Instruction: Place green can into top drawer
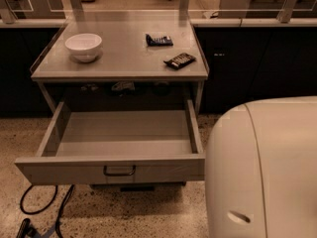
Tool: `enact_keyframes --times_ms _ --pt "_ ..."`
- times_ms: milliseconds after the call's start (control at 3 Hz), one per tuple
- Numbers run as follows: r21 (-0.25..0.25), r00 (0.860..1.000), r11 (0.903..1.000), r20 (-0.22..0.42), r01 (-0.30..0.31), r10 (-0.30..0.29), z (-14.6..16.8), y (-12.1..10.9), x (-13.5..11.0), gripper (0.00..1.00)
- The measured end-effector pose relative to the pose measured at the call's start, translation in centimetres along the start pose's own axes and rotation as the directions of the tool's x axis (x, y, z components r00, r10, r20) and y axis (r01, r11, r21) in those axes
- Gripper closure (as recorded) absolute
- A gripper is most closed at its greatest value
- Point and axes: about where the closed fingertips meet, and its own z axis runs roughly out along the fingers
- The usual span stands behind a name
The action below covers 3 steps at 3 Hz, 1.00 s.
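The top drawer (74, 169) stands pulled fully open under the grey table (124, 66). Its shallow grey inside shows nothing in it, and a small dark wire handle (119, 170) sits at the centre of its front panel. The green can is out of view. My gripper is also out of view. Only a large white casing of my arm (267, 172) fills the lower right corner, just right of the drawer's front corner.
A white bowl (83, 46) sits on the table's left side. Two flat dark snack packets (159, 39) (179, 60) lie toward its right. Dark cabinets flank the table. A black cable (39, 207) loops on the speckled floor at the lower left.
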Motion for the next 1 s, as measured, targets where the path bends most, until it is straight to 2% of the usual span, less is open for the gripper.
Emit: enact_keyframes --times_ms 333,667,1000 --pt "0.004 1.0 1.0 0.009 -0.001 0.001 0.4 -0.2 -0.3 1.0" --pt "-0.052 0.999 0.9978 0.007 -0.042 0.042 1.1 0.3 0.7 1.0" --pt "-0.112 0.996 0.9907 -0.045 -0.078 0.074 3.8 -0.6 4.4 1.0"
